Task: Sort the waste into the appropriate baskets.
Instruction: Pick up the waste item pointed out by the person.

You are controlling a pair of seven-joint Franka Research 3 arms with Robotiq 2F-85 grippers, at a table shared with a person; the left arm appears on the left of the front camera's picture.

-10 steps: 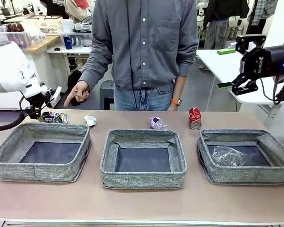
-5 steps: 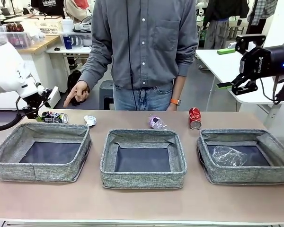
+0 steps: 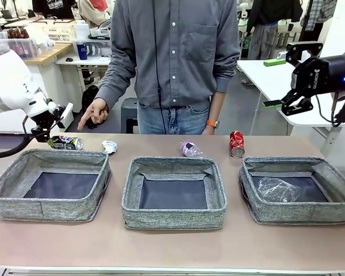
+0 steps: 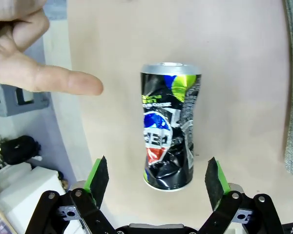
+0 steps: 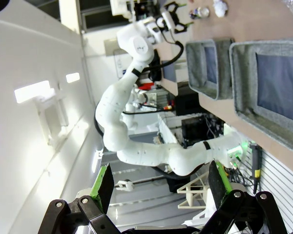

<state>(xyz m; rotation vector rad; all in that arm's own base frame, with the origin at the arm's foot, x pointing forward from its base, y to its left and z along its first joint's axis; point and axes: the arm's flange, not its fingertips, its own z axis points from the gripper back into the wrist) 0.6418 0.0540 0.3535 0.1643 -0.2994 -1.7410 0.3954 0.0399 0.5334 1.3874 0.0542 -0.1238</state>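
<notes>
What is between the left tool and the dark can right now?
Nothing visible. The left tool is open, with the dark can lying on the table straight ahead, in line with the gap. The person's finger points at the can from one side, clear of it.

This is a robot lab, because a big white robot arm (image 3: 10,86) stands at a long brown table (image 3: 172,247), and behind it are a white work table (image 3: 264,76) and a pale wooden desk (image 3: 49,54).
</notes>
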